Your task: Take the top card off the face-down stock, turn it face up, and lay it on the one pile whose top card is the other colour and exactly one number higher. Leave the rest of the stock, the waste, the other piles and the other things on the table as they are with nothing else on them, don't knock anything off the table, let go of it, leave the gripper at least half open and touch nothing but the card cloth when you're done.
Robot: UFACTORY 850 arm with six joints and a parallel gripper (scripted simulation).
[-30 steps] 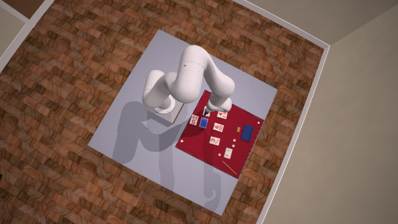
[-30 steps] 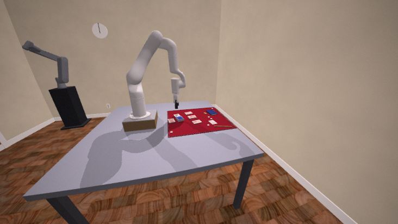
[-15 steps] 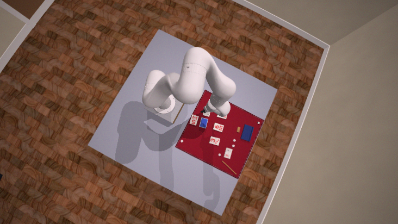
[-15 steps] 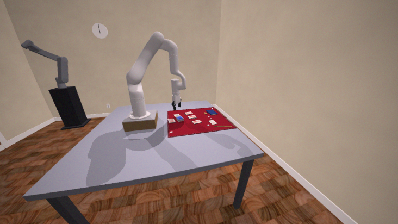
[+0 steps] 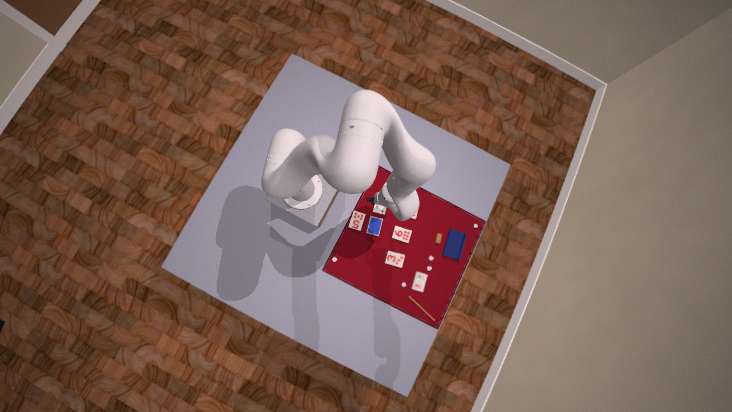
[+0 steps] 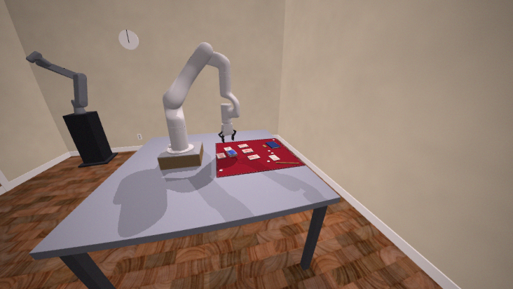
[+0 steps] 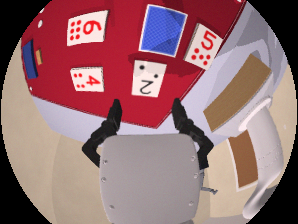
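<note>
The face-down stock (image 5: 374,225) (image 6: 232,153) (image 7: 164,28) has a blue back and lies on the red card cloth (image 5: 358,266) (image 6: 244,166) (image 7: 120,3). A red 5 (image 5: 357,220) (image 7: 202,47) lies beside it, and a black 2 (image 5: 379,208) (image 6: 228,148) (image 7: 148,78) lies face up near the cloth's back edge. The piles show a red 4 (image 7: 88,79), a red 6 (image 5: 401,234) (image 7: 87,28) and a red 3 (image 5: 394,258). My gripper (image 6: 227,136) (image 7: 146,104) is open and empty. It hangs above the cloth's back edge, just behind the black 2.
A blue book (image 5: 453,243) (image 6: 272,144), a pencil (image 5: 421,308) (image 6: 286,162), another face-up card (image 5: 419,280), a small brown block (image 5: 438,237) and several white tokens lie on the cloth. The arm's brown base box (image 6: 179,161) (image 7: 233,92) stands left of the cloth.
</note>
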